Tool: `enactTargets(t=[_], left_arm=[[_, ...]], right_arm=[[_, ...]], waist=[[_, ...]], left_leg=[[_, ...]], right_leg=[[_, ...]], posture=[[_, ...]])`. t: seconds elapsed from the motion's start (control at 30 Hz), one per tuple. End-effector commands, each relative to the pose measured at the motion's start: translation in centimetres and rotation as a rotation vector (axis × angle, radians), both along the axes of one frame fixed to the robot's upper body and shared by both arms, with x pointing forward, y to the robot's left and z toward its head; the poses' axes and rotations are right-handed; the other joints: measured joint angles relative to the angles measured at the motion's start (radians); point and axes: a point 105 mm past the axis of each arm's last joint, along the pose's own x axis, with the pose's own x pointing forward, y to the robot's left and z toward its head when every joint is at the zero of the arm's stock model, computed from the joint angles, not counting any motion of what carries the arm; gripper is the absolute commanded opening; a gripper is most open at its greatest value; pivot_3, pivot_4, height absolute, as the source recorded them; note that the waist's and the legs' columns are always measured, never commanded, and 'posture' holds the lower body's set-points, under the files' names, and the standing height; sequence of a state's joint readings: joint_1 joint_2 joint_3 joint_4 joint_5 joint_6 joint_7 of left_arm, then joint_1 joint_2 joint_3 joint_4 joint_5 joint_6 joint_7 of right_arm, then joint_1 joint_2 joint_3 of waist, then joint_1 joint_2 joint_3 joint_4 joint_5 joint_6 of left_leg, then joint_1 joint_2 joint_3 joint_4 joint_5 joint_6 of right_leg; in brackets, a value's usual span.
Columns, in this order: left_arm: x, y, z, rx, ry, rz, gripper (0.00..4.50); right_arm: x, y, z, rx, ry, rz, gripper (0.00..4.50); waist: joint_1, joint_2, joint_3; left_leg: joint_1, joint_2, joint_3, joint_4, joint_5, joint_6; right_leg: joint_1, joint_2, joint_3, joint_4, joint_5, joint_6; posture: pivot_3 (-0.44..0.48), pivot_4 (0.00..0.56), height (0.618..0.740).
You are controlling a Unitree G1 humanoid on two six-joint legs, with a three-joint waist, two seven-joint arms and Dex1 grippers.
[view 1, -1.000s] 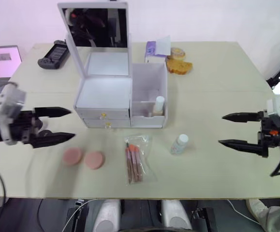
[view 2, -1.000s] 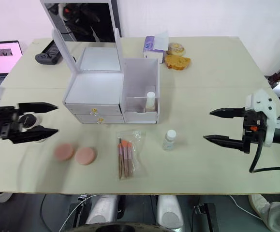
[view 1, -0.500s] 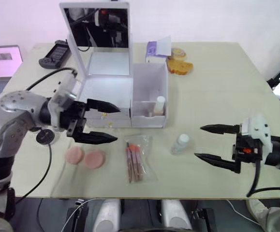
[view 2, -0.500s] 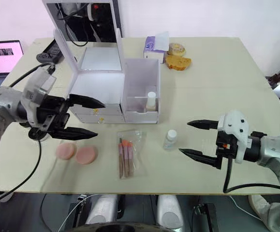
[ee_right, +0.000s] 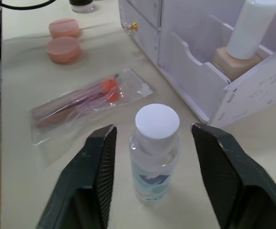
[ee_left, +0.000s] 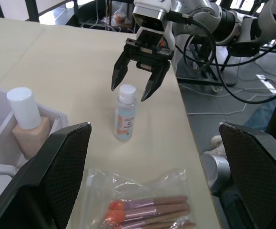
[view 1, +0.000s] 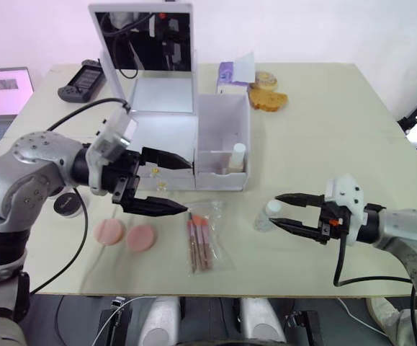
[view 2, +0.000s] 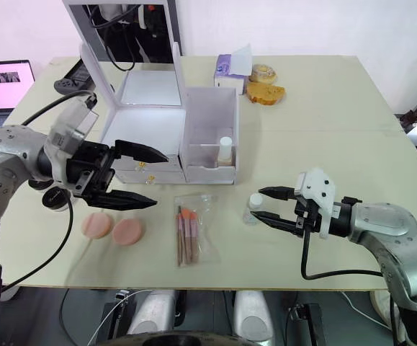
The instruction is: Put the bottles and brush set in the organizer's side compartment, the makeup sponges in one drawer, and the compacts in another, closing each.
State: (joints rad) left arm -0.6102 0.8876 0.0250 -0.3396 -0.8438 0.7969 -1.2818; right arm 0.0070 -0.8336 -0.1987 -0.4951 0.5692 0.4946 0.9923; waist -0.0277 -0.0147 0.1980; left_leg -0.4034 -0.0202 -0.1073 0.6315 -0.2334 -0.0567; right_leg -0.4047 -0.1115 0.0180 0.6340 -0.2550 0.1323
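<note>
Both grippers' jaws open: right gripper [view 2: 264,205] straddling clear bottle [view 2: 252,209], left gripper [view 2: 153,177] before organizer [view 2: 166,137]

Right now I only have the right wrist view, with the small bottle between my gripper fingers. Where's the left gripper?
Observer: The left gripper is open in front of the organizer's drawers, well apart from the clear bottle.
Operator: Is the organizer's top open?
Observer: Yes, the mirrored lid stands raised at the back.
</note>
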Motion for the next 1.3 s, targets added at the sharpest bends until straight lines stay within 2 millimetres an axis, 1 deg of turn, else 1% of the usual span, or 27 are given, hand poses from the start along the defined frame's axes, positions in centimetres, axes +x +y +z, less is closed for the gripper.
enactTargets(t=[0.03, 0.23, 0.33, 0.4, 0.43, 0.67, 0.8, 0.9, 0.97, 1.03, 1.17, 1.27, 1.3], left_arm=[[-0.6, 0.0, 1.1, -0.007, -0.052, -0.009, 4.5], [-0.4, 0.1, 1.1, -0.005, -0.066, 0.0, 4.5], [-0.5, 0.1, 1.1, -0.009, -0.065, -0.002, 4.5], [-0.6, 0.3, 0.8, 0.005, -0.059, -0.007, 4.5], [-0.6, 0.4, 0.8, 0.008, -0.059, -0.005, 4.5], [-0.4, 0.7, 0.8, 0.011, -0.064, 0.006, 4.5], [-0.2, 0.8, 0.8, 0.007, -0.066, 0.013, 4.5], [0.1, 1.3, 0.9, -0.004, -0.064, 0.041, 4.5], [0.6, 2.1, 0.6, -0.015, -0.053, 0.084, 4.5], [0.8, 2.7, 0.3, -0.015, -0.051, 0.113, 4.5], [1.5, 4.7, -0.5, -0.008, -0.068, 0.218, 4.5], [1.6, 6.6, -1.1, -0.009, -0.077, 0.306, 4.5], [1.5, 7.2, -1.3, -0.018, -0.075, 0.343, 4.5]], right_arm=[[0.2, 0.1, 0.8, 0.008, -0.045, 0.01, 2.79], [0.6, 0.4, 1.0, 0.021, -0.041, 0.016, 2.79], [0.5, 0.8, 1.3, 0.042, -0.034, 0.031, 1.97], [0.5, 0.9, 1.4, 0.04, -0.035, 0.033, 0.98], [0.3, 1.0, 1.4, 0.04, -0.03, 0.039, 0.67], [-0.2, 1.4, 1.3, 0.033, -0.006, 0.067, 0.68], [0.1, 1.6, 2.0, 0.046, -0.028, 0.071, 0.68], [0.4, 2.1, 3.5, 0.074, -0.057, 0.09, 0.68], [0.6, 2.7, 5.3, 0.099, -0.09, 0.119, 0.68], [0.6, 3.3, 6.4, 0.114, -0.105, 0.142, 0.68], [0.9, 4.9, 8.6, 0.114, -0.137, 0.206, 0.68], [2.3, 6.3, 10.5, 0.135, -0.166, 0.214, 0.68], [3.1, 6.9, 11.0, 0.135, -0.182, 0.211, 0.68]], waist=[[0.004, 0.0, 0.0], [0.012, 0.0, 0.0], [0.012, 0.0, 0.0], [0.011, 0.0, 0.0], [0.011, 0.0, 0.0], [0.012, 0.0, 0.0], [0.012, 0.0, 0.0], [0.008, 0.0, 0.0], [0.007, 0.0, 0.0], [0.007, 0.0, 0.0], [0.009, 0.0, 0.0], [0.006, 0.001, 0.0], [0.002, 0.001, 0.0]], left_leg=[[0.0, 0.0, 0.0, 0.0, 0.0, 0.0], [0.0, 0.0, 0.0, 0.0, 0.0, 0.0], [0.0, 0.0, 0.0, 0.0, 0.0, 0.0], [0.0, 0.0, 0.0, 0.0, 0.0, 0.0], [0.0, 0.0, 0.0, 0.0, 0.0, 0.0], [0.0, 0.0, 0.0, 0.0, 0.0, 0.0], [0.0, 0.0, 0.0, 0.0, 0.0, 0.0], [0.0, 0.0, 0.0, 0.0, 0.0, 0.0], [0.0, 0.0, 0.0, 0.0, 0.0, 0.0], [0.001, 0.0, 0.0, 0.0, 0.0, 0.0], [0.0, 0.0, -0.001, 0.0, 0.0, 0.0], [0.0, 0.0, -0.001, 0.0, 0.0, 0.0], [-0.001, 0.0, -0.001, -0.001, 0.0, 0.0]], right_leg=[[0.0, 0.0, 0.0, 0.0, 0.0, 0.0], [0.0, 0.0, 0.0, 0.0, 0.0, 0.0], [0.0, 0.0, 0.0, 0.0, 0.0, 0.0], [0.0, 0.0, 0.0, 0.0, 0.0, 0.0], [0.0, 0.0, 0.0, 0.0, 0.0, 0.0], [0.0, 0.0, 0.0, 0.0, 0.0, 0.0], [0.0, 0.0, 0.0, 0.0, 0.0, 0.0], [0.0, 0.0, 0.0, 0.0, 0.0, 0.0], [0.0, 0.0, 0.0, 0.0, 0.0, 0.0], [0.0, 0.001, 0.0, 0.0, 0.0, 0.0], [-0.001, 0.001, 0.0, 0.0, 0.0, 0.0], [-0.001, 0.001, 0.0, 0.0, 0.0, 0.0], [-0.002, 0.001, 0.0, 0.0, 0.0, 0.0]], posture=[[0.0, 0.15, 0.74], [0.0, 0.15, 0.74], [0.0, 0.15, 0.74], [0.0, 0.15, 0.74], [0.0, 0.15, 0.74], [0.0, 0.15, 0.74], [0.0, 0.15, 0.74], [0.0, 0.15, 0.74], [0.0, 0.15, 0.74], [0.0, 0.15, 0.74], [0.0, 0.15, 0.74], [0.0, 0.15, 0.74], [0.0, 0.15, 0.74]])
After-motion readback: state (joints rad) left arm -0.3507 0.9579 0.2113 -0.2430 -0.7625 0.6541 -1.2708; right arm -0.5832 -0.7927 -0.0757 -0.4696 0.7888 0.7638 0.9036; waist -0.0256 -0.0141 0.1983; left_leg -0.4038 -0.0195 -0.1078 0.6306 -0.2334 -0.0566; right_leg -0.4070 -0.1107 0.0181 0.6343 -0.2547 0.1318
